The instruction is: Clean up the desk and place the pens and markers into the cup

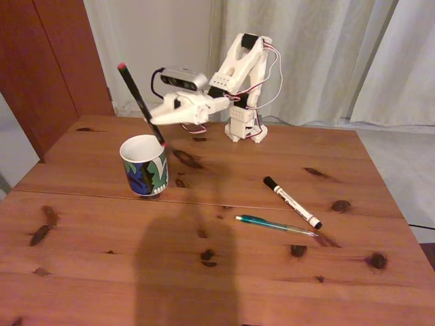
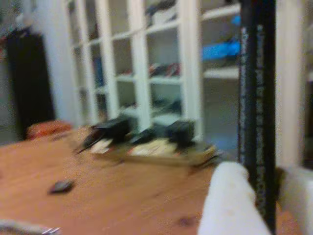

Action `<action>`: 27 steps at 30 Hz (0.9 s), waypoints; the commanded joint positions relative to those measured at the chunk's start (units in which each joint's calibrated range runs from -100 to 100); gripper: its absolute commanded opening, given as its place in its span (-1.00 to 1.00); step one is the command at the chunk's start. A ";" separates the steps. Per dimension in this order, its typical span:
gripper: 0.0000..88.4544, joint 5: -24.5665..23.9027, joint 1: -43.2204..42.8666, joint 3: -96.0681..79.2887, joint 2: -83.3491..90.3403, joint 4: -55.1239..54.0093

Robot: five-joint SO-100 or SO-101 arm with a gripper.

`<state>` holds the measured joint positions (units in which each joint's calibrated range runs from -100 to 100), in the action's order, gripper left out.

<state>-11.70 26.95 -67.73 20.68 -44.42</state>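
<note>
My gripper (image 1: 155,117) is shut on the black pen (image 1: 139,102), which tilts with its red-pink end up and to the left. Its lower tip hangs just above the far right rim of the leaf-patterned cup (image 1: 144,166) on the desk (image 1: 102,258). The white marker with a black cap (image 1: 293,202) and the teal-green pen (image 1: 275,225) lie flat at the right of the fixed view, close together. In the wrist view the black pen (image 2: 257,98) stands upright between my white fingers (image 2: 227,203).
The arm's base (image 1: 245,129) stands at the desk's far edge, in front of pale curtains. A broad shadow falls on the desk's front middle. The blurred wrist view shows white shelves (image 2: 142,63), dark items on a board (image 2: 146,142) and a small dark object (image 2: 61,186).
</note>
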 commanded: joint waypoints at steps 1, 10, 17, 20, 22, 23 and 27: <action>-0.98 0.12 2.12 0.46 3.28 -1.82; -0.98 0.12 6.62 0.46 2.78 -1.82; -0.98 0.23 7.83 0.46 2.62 -1.13; -0.98 0.17 8.55 0.46 2.62 -1.13; -0.97 0.17 8.79 0.46 2.62 -1.13; -0.95 0.17 8.87 0.46 2.62 -1.13; -0.79 0.33 8.87 0.46 2.62 -1.13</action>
<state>-11.70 35.61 -67.73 20.68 -44.67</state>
